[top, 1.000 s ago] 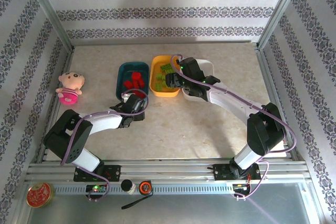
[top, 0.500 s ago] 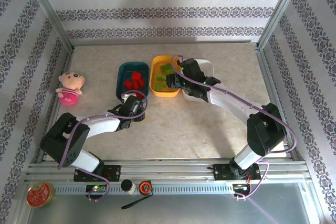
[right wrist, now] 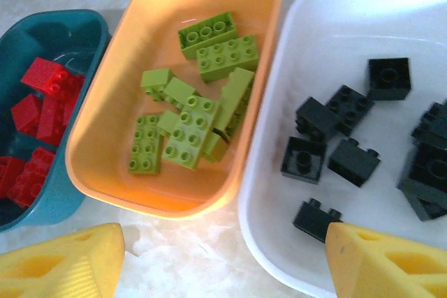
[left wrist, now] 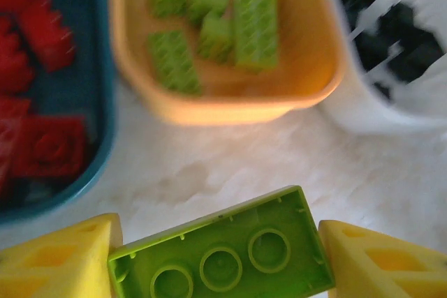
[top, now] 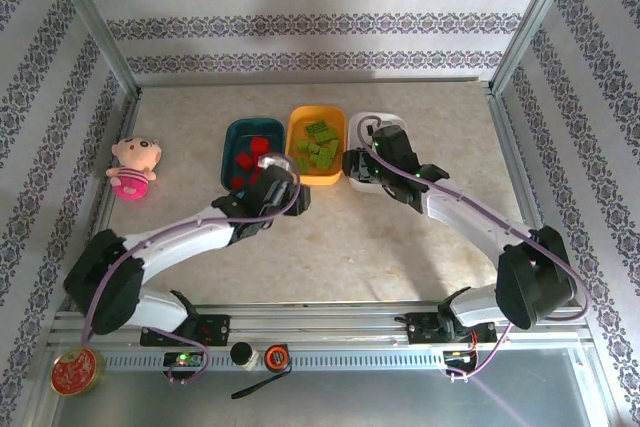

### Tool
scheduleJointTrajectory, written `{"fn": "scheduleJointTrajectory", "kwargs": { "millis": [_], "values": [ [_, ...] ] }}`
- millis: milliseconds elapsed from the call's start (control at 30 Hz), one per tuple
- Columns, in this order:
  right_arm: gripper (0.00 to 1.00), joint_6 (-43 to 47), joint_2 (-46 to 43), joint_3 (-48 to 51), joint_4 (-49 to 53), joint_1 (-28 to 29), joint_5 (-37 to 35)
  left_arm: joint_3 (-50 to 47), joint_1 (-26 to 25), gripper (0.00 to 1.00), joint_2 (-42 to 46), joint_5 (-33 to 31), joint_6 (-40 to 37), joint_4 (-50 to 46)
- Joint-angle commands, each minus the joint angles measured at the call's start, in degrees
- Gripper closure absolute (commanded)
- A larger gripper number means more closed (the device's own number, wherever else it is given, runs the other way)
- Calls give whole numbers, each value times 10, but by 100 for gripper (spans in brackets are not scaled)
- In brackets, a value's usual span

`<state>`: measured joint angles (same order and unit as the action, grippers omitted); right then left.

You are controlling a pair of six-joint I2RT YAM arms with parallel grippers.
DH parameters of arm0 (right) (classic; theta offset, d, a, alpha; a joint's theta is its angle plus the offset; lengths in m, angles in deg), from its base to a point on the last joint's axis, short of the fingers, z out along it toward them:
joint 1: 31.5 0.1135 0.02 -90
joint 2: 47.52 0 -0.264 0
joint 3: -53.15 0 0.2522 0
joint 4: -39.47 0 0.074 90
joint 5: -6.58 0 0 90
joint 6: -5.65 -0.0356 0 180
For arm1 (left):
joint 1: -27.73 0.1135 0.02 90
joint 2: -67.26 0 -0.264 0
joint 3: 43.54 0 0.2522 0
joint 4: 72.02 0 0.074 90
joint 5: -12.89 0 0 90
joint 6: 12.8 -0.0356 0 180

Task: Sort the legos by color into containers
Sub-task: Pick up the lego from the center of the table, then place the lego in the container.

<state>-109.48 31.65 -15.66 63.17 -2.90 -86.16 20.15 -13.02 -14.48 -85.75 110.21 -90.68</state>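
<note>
Left wrist view: the left gripper (left wrist: 218,270) is clamped on a lime brick (left wrist: 223,242). Its yellow fingers (left wrist: 63,256) press the two short ends, and the hollow underside faces the camera. The brick hangs just short of the orange tray's (left wrist: 209,113) near rim, and more lime bricks (left wrist: 209,26) lie inside.

Left of that tray, a teal tray (right wrist: 70,36) holds red bricks (right wrist: 42,102). Right of it, a white tray (right wrist: 335,26) holds black bricks (right wrist: 349,158).

The right gripper (right wrist: 223,270) hovers by the white tray's near rim, jaws wide and empty.

The brick looks light, rigid and slick. Flat opposite faces are likely the surest hold, since a corner pinch could let it twist free.
</note>
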Motion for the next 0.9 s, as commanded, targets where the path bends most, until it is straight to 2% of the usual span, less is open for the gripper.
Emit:
{"fn": "scheduleJointTrajectory", "kwargs": {
  "millis": [0,133,333,467,500,533,667,867],
  "values": [
    [24,-12,-35,23,-9,-6,-15,85,29,34,-72,29,-23,25],
    [24,-12,-63,42,2,-9,-18,186,65,34,-165,42,-36,29],
    [23,-16,-94,65,10,-13,-24,303,92,33,-268,43,-52,2],
    [22,-18,-107,73,11,-14,-27,353,99,11,-303,41,-59,-12],
    [20,-19,-109,75,12,-15,-29,361,100,3,-304,42,-59,-15],
    [19,-19,-111,75,12,-16,-31,366,101,0,-303,45,-59,-15],
    [16,-19,-123,79,13,-19,-42,359,101,0,-267,51,-59,-7],
    [9,-14,-156,94,-1,-21,-73,266,101,0,-150,47,-50,32]
  ]
}}
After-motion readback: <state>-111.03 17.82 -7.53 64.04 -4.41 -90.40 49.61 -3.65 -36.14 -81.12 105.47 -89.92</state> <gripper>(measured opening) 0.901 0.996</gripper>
